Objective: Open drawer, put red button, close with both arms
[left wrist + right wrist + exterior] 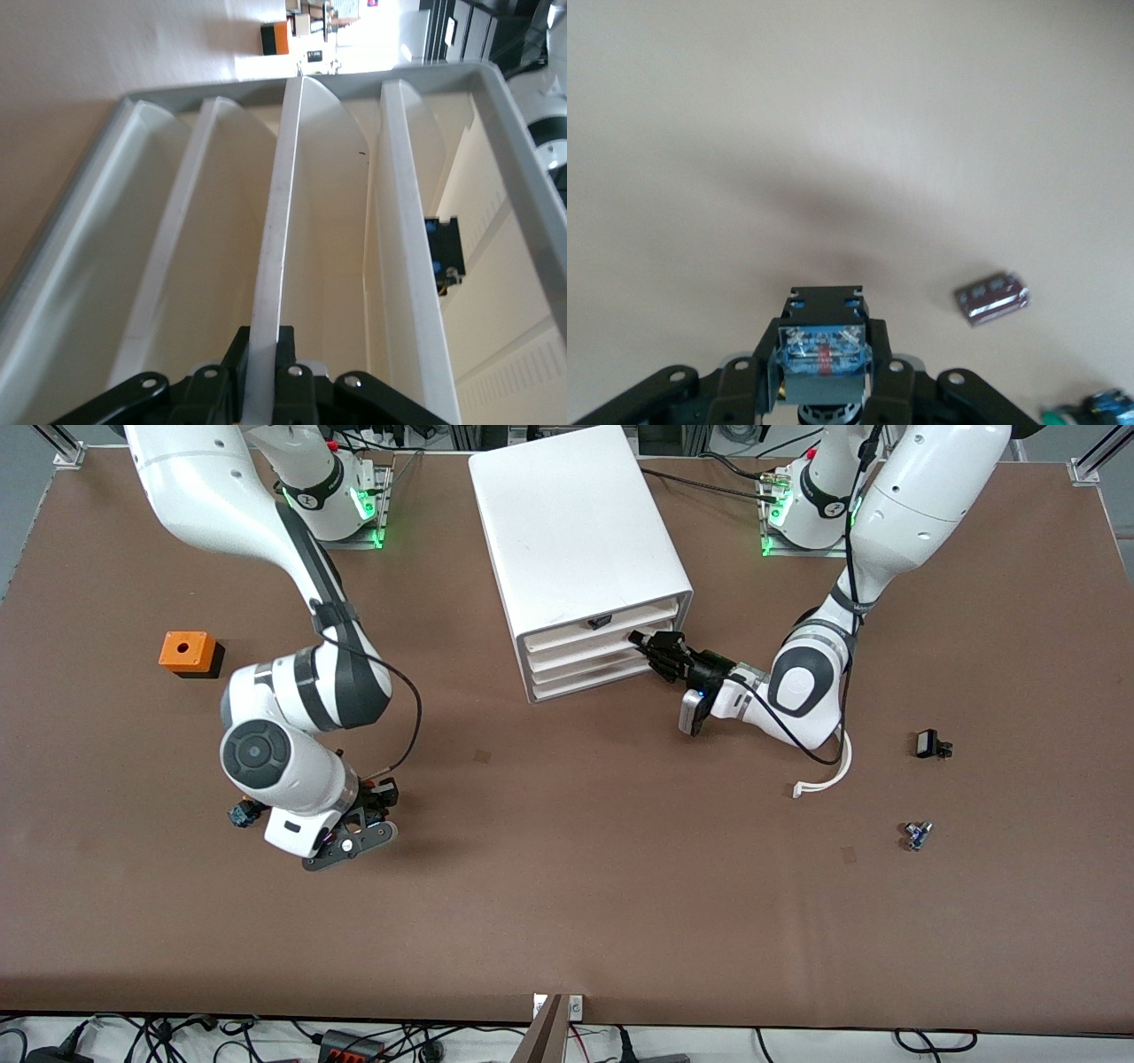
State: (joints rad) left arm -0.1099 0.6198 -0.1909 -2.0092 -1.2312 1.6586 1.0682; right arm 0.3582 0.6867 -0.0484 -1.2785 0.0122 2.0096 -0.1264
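The white drawer cabinet [576, 540] stands at the table's middle near the arms' bases, with four drawers facing the front camera. My left gripper [654, 648] is at the drawer fronts, toward the left arm's end. In the left wrist view it [263, 354] is shut on the thin white front edge of a drawer [275, 230]. My right gripper [350, 843] hangs over bare table toward the right arm's end. In the right wrist view it [824, 341] is shut on the red button [822, 350]. The button's black and blue body shows; its cap is mostly hidden between the fingers.
An orange box [187, 652] sits toward the right arm's end. A green-capped button [1085, 412] and a small brown part [992, 297] lie under the right wrist. A black part [930, 744] and a small blue part [917, 834] lie toward the left arm's end.
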